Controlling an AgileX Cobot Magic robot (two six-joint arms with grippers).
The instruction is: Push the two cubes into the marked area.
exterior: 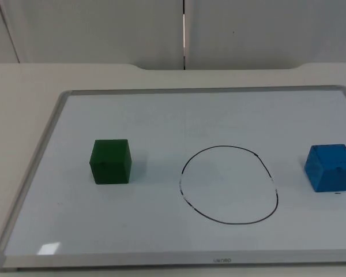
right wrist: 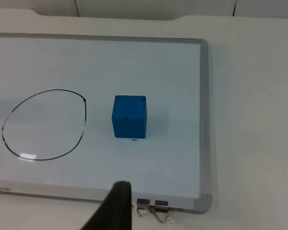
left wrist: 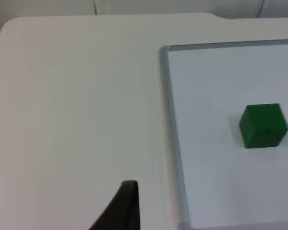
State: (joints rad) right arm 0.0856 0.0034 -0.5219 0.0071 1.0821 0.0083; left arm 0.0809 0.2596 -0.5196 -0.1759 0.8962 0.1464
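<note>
A: What does the top view give you?

B: A whiteboard [exterior: 57, 115] with a silver frame lies flat on the white bench [exterior: 23, 81]. A black hand-drawn circle [exterior: 275, 190] is marked on it, a little right of the board's middle. The green cube [exterior: 110, 161] sits on the board to the left of the circle, well apart from it. The blue cube [exterior: 331, 167] sits to the right of the circle, also outside the line, near the board's right side. Both cubes stand flat on a face.

A: And the left wrist view?

B: One black fingertip of the left gripper [left wrist: 122, 208] hangs over bare bench, just outside the whiteboard's frame [left wrist: 169, 124]. The green cube [left wrist: 263, 125] is on the board beyond that frame, apart from the fingertip. I see a single fingertip, so I cannot tell whether the fingers are spread or together.

A: The right wrist view?

B: One black fingertip of the right gripper [right wrist: 114, 208] sits over the board's near edge. The blue cube [right wrist: 129, 117] lies ahead of it, untouched, just beside the circle [right wrist: 81, 127] but outside the line. Two small metal binder clips [right wrist: 153, 209] lie touching the frame. Again, whether the fingers are apart or together I cannot tell.
</note>
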